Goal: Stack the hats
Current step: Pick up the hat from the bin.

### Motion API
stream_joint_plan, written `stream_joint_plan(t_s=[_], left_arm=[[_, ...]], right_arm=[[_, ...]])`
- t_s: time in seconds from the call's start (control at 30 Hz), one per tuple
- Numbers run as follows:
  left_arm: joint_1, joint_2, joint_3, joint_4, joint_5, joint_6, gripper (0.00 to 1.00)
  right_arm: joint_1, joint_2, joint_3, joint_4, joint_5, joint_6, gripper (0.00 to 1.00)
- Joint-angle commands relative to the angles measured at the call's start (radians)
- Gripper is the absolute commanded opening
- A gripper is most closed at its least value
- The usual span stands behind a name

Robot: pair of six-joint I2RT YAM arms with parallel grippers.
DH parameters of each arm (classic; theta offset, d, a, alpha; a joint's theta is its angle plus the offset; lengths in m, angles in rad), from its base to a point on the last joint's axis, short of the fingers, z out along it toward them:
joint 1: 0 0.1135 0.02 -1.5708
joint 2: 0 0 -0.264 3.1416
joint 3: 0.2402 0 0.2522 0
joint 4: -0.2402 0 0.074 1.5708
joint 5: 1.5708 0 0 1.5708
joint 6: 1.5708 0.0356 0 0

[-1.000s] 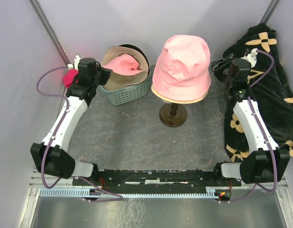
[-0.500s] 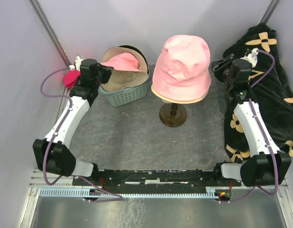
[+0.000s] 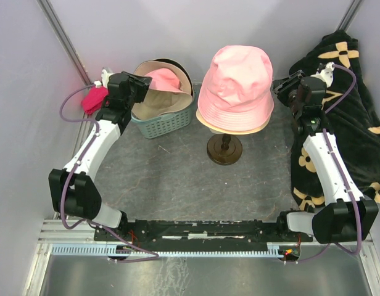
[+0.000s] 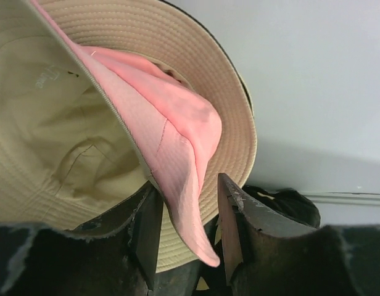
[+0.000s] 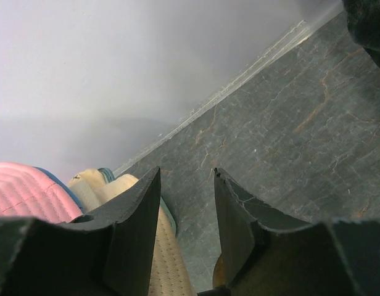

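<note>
Counting hats, you have one pink hat (image 3: pixel 236 77) over a cream hat (image 3: pixel 233 129) on the stand (image 3: pixel 224 150), and a second pink hat (image 3: pixel 165 80) inside a tan hat (image 3: pixel 154 103) in the basket (image 3: pixel 165 123). Your left gripper (image 4: pixel 187 191) straddles that second brim, jaws parted; your right gripper (image 5: pixel 187 176) hangs open, empty.

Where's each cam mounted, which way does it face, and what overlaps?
Top external: above and behind, looking down on the table; left arm and right arm in full, bases at bottom.
Left wrist: on the left arm, looking along the left end effector into the cream hat and folded pink hat; own fingers show.
Right wrist: on the right arm, looking past the right end effector at table, back wall and stacked hats; own fingers show.
Shared: top external and left wrist both see the basket's hats.
</note>
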Motion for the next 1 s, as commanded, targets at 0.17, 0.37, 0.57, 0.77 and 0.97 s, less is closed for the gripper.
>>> stream_joint_plan(t_s=[0.17, 0.37, 0.57, 0.77, 0.97], left_arm=[[-0.005, 0.046, 0.058, 0.086, 0.019, -0.016, 0.48], [-0.027, 0.079, 0.046, 0.120, 0.027, -0.026, 0.46], [-0.044, 0.077, 0.063, 0.156, 0.004, -0.030, 0.03], [-0.046, 0.051, 0.133, 0.127, -0.018, -0.006, 0.03], [-0.046, 0.000, 0.171, 0.112, -0.047, 0.004, 0.03]], right_arm=[[0.012, -0.027, 0.019, 0.020, 0.020, -0.018, 0.48], [0.021, -0.032, 0.025, 0.014, 0.024, -0.026, 0.48], [0.023, -0.063, 0.057, -0.011, 0.049, -0.081, 0.48], [0.023, -0.076, 0.134, -0.052, 0.078, -0.132, 0.48], [0.023, -0.085, 0.208, -0.087, 0.093, -0.165, 0.48]])
